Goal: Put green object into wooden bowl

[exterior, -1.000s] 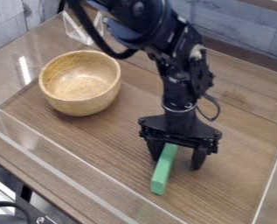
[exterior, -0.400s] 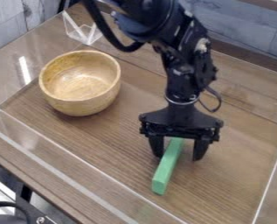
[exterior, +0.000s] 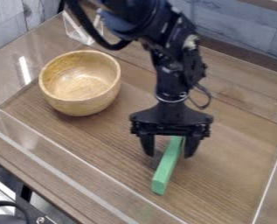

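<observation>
A dark wood-grain tabletop (exterior: 239, 131) fills the frame behind clear glossy panels. One round, thick-walled wooden bowl (exterior: 81, 82) sits at upper left. One black end effector (exterior: 169, 145), jaws spread wide and holding nothing, straddles and hides the upper end of one matte green object (exterior: 168, 169), a thin bar lying at lower centre.
</observation>
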Motion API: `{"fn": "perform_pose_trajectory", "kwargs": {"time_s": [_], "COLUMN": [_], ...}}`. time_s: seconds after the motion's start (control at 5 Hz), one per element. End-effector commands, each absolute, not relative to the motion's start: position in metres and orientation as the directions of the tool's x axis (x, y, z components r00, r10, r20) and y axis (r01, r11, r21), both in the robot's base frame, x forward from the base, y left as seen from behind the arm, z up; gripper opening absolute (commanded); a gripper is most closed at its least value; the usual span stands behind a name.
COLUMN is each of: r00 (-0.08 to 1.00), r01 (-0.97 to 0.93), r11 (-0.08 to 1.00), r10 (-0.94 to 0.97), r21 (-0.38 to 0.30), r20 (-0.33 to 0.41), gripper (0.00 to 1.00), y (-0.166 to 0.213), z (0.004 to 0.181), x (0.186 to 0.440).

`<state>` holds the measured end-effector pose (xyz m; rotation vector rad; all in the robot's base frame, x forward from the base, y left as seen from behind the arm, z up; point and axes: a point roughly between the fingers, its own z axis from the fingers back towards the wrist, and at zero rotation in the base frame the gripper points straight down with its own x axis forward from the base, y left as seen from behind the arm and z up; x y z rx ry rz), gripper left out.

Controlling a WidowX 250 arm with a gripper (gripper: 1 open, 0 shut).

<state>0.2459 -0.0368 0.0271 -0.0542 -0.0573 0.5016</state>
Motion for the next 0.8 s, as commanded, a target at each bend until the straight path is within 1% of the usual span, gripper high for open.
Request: {"fn": "perform_pose_trajectory", "kwargs": {"time_s": [0.0,0.4,0.6], "r00": [0.893,0.913,0.902], "r01": [-0.437,-0.387,-0.41], "r11": [0.894,0.916,0.906], "r10": [0.444,0.397,0.42], "r21": [-0.096,-0.109,-0.107], "r20": [0.072,0.096,0.095], "gripper": [1.0,1.0,0.0], "y": [-0.031,-0.048,-0.055], "z": [0.032,0.04,0.034], "x": [0.248,0.253,0.256]}}
